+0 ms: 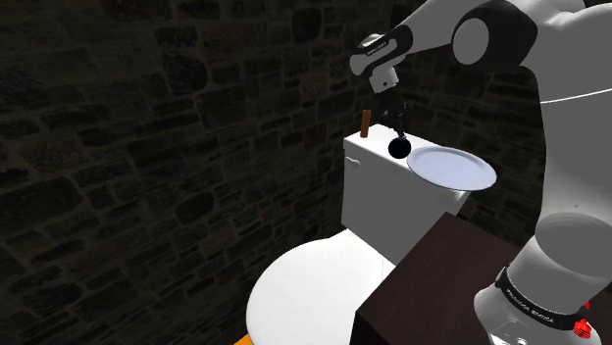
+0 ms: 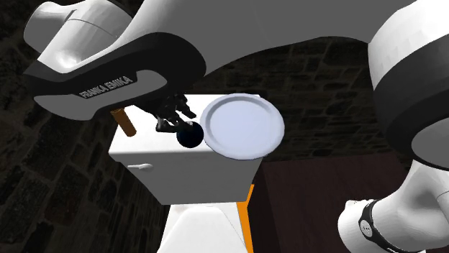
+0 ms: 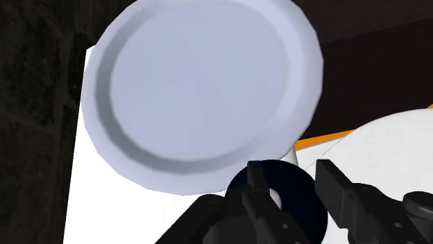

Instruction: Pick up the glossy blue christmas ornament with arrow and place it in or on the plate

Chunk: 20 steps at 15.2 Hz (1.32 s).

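Reaching for dark ornament (image 1: 401, 147), fingers (image 3: 340, 190) over white toilet tank (image 1: 392, 211), pale plate (image 1: 451, 167) beside, dark stone wall (image 1: 147, 118) behind.

White arm (image 1: 574, 49): glossy rounded links w/ dark grey-to-black joints, plus a black band (image 1: 530, 302) low on the arm w/ tiny white print & a small red spot (image 1: 586, 328) beside it. In the 2nd ext. view a black strip carries white caps lettering (image 2: 108, 85), "FRANKA EMIKA". The gripper (image 1: 398, 129) is all black w/ 2 blocky fingers (image 3: 333, 181), below a white wrist head (image 1: 378, 49).
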{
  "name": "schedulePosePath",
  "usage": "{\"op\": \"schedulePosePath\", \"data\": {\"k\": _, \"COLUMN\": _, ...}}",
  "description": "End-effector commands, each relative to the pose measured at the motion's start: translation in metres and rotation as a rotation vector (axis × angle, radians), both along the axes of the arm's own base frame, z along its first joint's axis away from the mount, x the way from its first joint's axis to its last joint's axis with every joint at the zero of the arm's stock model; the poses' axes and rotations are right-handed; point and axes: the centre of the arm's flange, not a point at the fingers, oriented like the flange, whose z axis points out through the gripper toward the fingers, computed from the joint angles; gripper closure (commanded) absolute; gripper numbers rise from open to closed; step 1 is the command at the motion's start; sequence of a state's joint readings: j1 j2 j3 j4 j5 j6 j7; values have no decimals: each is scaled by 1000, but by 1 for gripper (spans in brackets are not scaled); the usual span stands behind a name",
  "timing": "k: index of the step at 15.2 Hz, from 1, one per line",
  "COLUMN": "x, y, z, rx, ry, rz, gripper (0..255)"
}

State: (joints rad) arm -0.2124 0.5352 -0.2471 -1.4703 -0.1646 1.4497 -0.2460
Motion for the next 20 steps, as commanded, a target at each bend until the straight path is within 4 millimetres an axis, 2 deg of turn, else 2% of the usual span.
{"op": "schedulePosePath", "data": {"k": 1, "x": 1, "y": -5, "z": -5, "rx": 37, "ry": -50, "rz": 59, "gripper": 0}}
{"op": "schedulePosePath", "data": {"k": 2, "x": 1, "y": -8, "z": -9, "rx": 65, "ry": -87, "rz": 102, "gripper": 0}}
{"op": "schedulePosePath", "data": {"k": 10, "x": -19, "y": -9, "z": -44, "rx": 65, "ry": -87, "rz": 102, "gripper": 0}}
{"op": "schedulePosePath", "data": {"k": 17, "x": -19, "y": -9, "z": -44, "rx": 65, "ry": -87, "rz": 102, "gripper": 0}}
{"op": "schedulePosePath", "data": {"k": 18, "x": -19, "y": -9, "z": -44, "rx": 65, "ry": -87, "rz": 102, "gripper": 255}}
{"op": "schedulePosePath", "data": {"k": 20, "x": -19, "y": -9, "z": -44, "rx": 65, "ry": -87, "rz": 102, "gripper": 255}}
